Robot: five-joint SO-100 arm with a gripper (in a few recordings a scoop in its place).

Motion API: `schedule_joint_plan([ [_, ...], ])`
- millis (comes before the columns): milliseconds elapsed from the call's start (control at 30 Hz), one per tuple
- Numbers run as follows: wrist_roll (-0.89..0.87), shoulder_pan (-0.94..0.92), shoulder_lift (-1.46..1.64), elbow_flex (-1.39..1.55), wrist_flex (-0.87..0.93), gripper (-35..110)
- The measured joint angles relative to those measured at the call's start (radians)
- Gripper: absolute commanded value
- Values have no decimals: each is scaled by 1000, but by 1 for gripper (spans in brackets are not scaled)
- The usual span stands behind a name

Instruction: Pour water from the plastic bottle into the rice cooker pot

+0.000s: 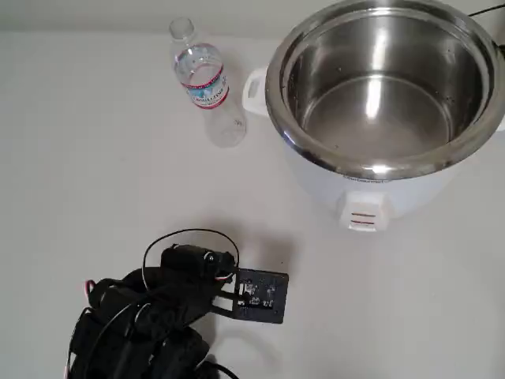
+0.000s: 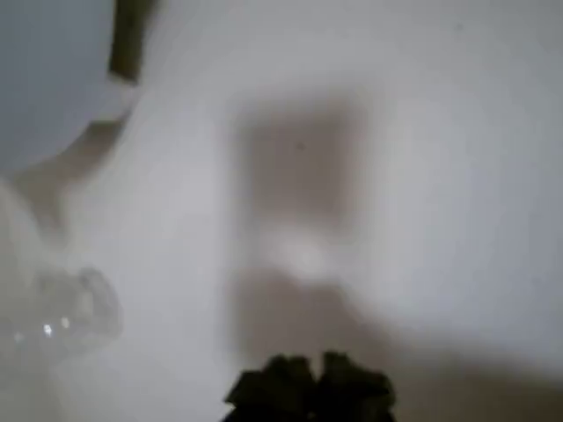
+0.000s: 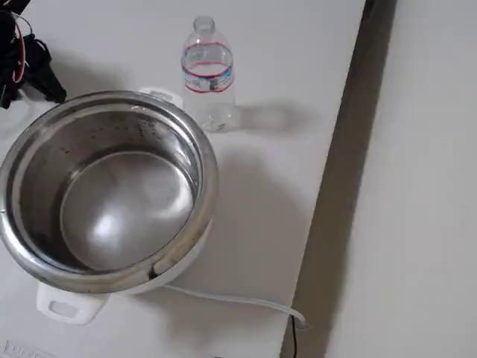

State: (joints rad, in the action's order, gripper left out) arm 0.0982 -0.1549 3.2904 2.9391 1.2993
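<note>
The plastic bottle (image 1: 205, 83) (image 3: 208, 71) stands upright and uncapped on the white table, just left of the rice cooker in the overhead view. The rice cooker pot (image 1: 384, 83) (image 3: 104, 190) is a shiny steel bowl in a white body with side handles, and looks empty. My black arm (image 1: 158, 316) is folded low at the bottom left of the overhead view, well away from both. The gripper (image 2: 308, 387) is a blurred dark shape at the bottom edge of the wrist view, its jaws together and holding nothing. A blurred clear shape, likely the bottle (image 2: 66, 316), lies at that view's left.
A white power cord (image 3: 231, 300) trails from the cooker toward the table edge (image 3: 335, 186), beyond which the surface drops away. A small black circuit board (image 1: 260, 296) juts from the arm. Bare white table lies between arm and bottle.
</note>
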Motion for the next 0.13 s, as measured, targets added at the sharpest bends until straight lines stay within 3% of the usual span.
schedule_joint_plan([
  [133, 0, 0, 0, 0, 0, 0],
])
